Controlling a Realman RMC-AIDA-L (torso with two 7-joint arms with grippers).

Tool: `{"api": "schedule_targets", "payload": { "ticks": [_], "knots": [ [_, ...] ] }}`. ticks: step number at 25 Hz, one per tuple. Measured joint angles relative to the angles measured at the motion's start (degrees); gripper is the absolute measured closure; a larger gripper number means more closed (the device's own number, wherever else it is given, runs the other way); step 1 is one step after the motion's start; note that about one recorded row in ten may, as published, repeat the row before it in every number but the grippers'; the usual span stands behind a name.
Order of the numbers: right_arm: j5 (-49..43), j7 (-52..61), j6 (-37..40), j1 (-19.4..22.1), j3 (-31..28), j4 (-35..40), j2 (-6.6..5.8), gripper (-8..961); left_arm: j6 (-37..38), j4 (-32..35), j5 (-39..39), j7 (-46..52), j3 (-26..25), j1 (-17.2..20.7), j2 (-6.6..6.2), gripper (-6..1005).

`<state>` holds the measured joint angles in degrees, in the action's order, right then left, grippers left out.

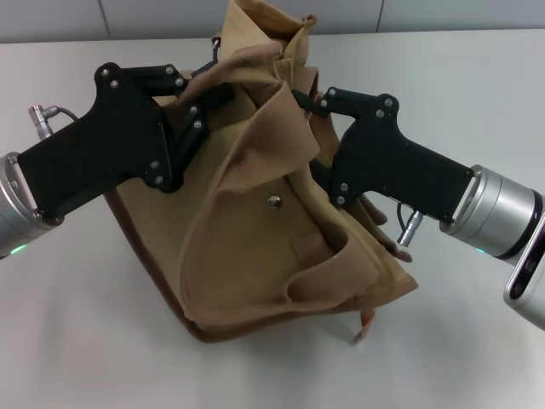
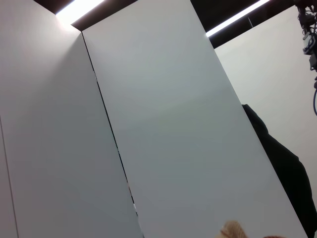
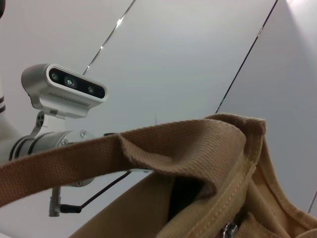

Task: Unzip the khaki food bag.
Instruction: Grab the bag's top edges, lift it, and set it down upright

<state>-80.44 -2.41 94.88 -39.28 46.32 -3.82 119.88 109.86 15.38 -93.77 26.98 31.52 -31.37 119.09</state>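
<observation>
The khaki food bag [image 1: 255,221] leans between both arms. The left gripper [image 1: 207,100] at ten o'clock pinches its top, and the right gripper [image 1: 308,100] at one o'clock is still closing.

I see the khaki food bag [image 1: 255,230] sitting mid-table [image 1: 477,366], slumped over. My left gripper [image 1: 204,106] presses in at its upper left side, my right gripper [image 1: 308,100] at its upper right, handles between them.
</observation>
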Motion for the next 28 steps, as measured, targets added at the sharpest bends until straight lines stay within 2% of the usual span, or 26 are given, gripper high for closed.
{"api": "schedule_targets", "payload": {
  "ticks": [5, 10, 13, 18, 24, 27, 28],
  "knots": [
    [0.0, -0.02, -0.16, -0.16, 0.08, -0.1, 0.0, 560, 0.04, -0.27, 0.0, -0.01, 0.03, -0.01, 0.0, 926],
    [0.0, -0.44, -0.08, -0.35, 0.34, -0.14, 0.0, 685, 0.03, -0.27, 0.0, -0.07, 0.03, -0.01, 0.0, 926],
    [0.01, -1.59, 1.01, 0.36, 0.03, -0.11, 0.0, 881, -0.06, -0.27, 0.0, -0.15, -0.01, -0.01, -0.06, 926],
    [0.24, -1.45, 2.24, 1.84, 0.0, 0.25, 0.0, 956, -0.2, -0.26, -0.01, -0.14, -0.39, -0.01, -0.09, 926],
    [-0.11, -1.27, 3.08, 4.3, 0.48, 0.38, -0.18, 950, -0.79, -0.37, 1.28, -0.06, -0.51, -0.01, -0.09, 926],
    [-1.32, -1.08, 4.66, 6.95, 0.7, 0.62, -0.45, 939, -1.26, -0.61, 2.08, -0.05, -0.51, -0.01, -0.06, 926],
    [-2.12, -0.82, 6.06, 9.23, 0.73, 1.23, -0.57, 936, -1.58, -0.95, 2.85, -0.04, -0.52, -0.01, -0.04, 926]
  ]
}}
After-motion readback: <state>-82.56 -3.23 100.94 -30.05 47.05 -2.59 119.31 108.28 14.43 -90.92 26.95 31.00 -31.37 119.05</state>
